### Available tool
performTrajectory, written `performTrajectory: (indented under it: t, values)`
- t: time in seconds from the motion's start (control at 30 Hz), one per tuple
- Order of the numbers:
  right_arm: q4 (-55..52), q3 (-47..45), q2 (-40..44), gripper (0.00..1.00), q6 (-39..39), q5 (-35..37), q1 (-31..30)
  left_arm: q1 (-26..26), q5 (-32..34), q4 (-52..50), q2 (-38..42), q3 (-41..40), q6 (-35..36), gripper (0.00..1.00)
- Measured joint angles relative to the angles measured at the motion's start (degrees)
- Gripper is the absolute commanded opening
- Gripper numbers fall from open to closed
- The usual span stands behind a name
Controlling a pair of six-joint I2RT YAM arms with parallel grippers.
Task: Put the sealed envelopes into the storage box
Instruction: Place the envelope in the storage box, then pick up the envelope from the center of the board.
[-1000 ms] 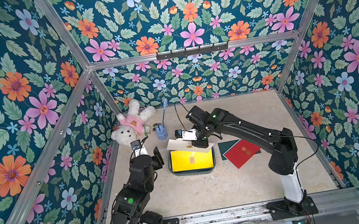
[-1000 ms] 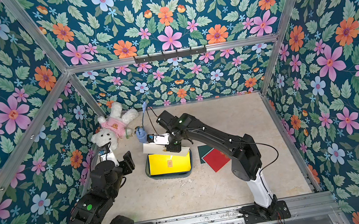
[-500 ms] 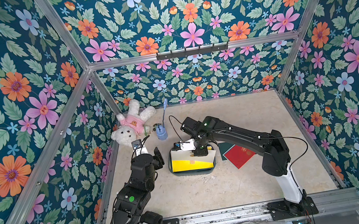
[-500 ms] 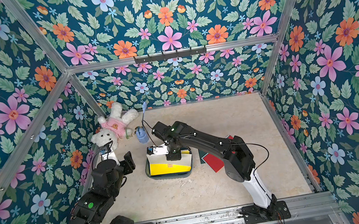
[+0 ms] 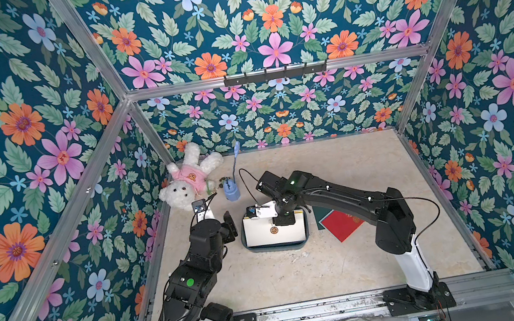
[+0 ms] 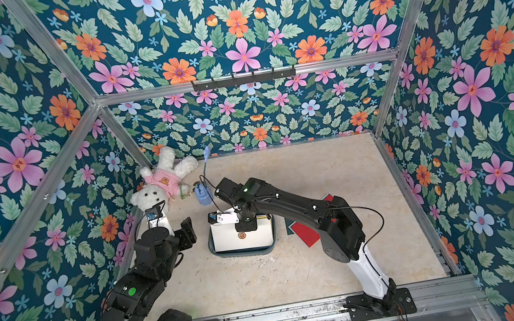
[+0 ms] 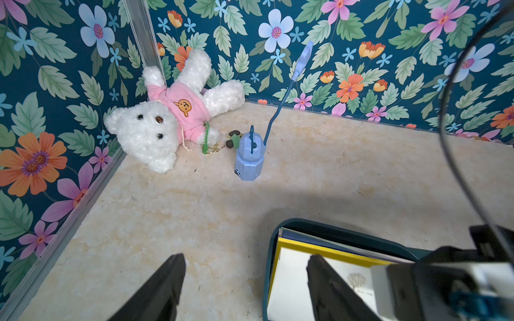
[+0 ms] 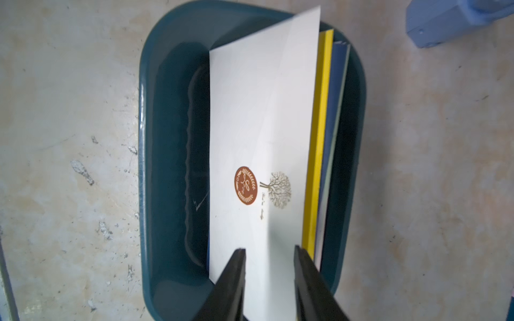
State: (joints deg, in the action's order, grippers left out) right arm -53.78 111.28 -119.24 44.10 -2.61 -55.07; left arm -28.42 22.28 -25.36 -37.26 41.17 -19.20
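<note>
Over the storage box [image 5: 276, 248], just left of centre in both top views, the right arm [image 5: 331, 196] reaches in from its base at the lower right. Its forearm is stretched leftward and its wrist is bent down over the box's far edge. Its jaws stand apart, clamped on nothing. A white envelope [image 8: 264, 111] shows in the gap between them, and I cannot tell whether a tip touches it. The left arm [image 5: 206, 246] rises from the lower left and stops beside the box. Its jaws are also apart and empty above the bare surface [image 7: 194, 208].

The white envelope tops the stack in the box, round brown seal [image 8: 246, 185] facing up. Its far end is blurred in the right wrist view and hidden by the wrist in the top views. Beneath it only thin edges of a yellow envelope [image 8: 319, 139] and a navy envelope [image 8: 335, 111] show. Right of the box a red envelope [image 5: 342, 224] overlaps a dark green envelope [image 5: 322, 216], both partly under the arm.

The box is glossy teal plastic with rounded corners, and the surface is mottled beige.
</note>
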Motion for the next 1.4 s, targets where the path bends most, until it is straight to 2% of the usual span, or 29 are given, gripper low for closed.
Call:
performTrajectory:
  t: [0.17, 0.33, 0.5, 0.6, 0.73, 0.9, 1.1, 1.23, 1.4]
  values:
    - [6.8, -6.4, 4.9, 0.34, -4.2, -2.5, 4.1, 0.0, -1.5, 0.2, -1.6, 0.0, -0.2, 0.74]
    - [19.4, -22.3, 15.8, 0.34, -12.3, -7.1, 8.4, 0.0, -6.0, 2.4, -6.4, 0.7, -0.4, 0.62]
    - [41.4, -48.3, 32.2, 0.36, -30.4, -8.4, 18.2, -0.1, -15.7, 8.2, -18.5, 4.5, -1.7, 0.45]
    - [52.9, -63.0, 41.0, 0.36, -42.9, -8.9, 23.9, -1.9, -21.2, 11.5, -27.6, 8.2, -2.5, 0.44]
    - [59.7, -75.1, 48.7, 0.36, -58.0, -5.5, 31.4, -8.1, -25.6, 14.4, -41.8, 17.2, -2.3, 0.43]
    - [60.9, -84.9, 54.5, 0.37, -70.9, -4.7, 40.0, -14.7, -30.1, 16.5, -61.1, 31.3, -1.1, 0.36]
    - [60.4, -90.4, 59.2, 0.4, -78.7, -3.1, 42.5, -18.4, -36.4, 17.3, -79.4, 45.6, -0.7, 0.31]
    - [60.0, -92.4, 60.2, 0.41, -81.2, -2.3, 43.0, -19.0, -39.5, 17.4, -87.3, 52.1, -1.6, 0.3]
    - [60.3, -93.9, 58.9, 0.41, -83.8, -1.9, 43.2, -19.7, -41.1, 17.4, -91.5, 55.9, -1.9, 0.29]
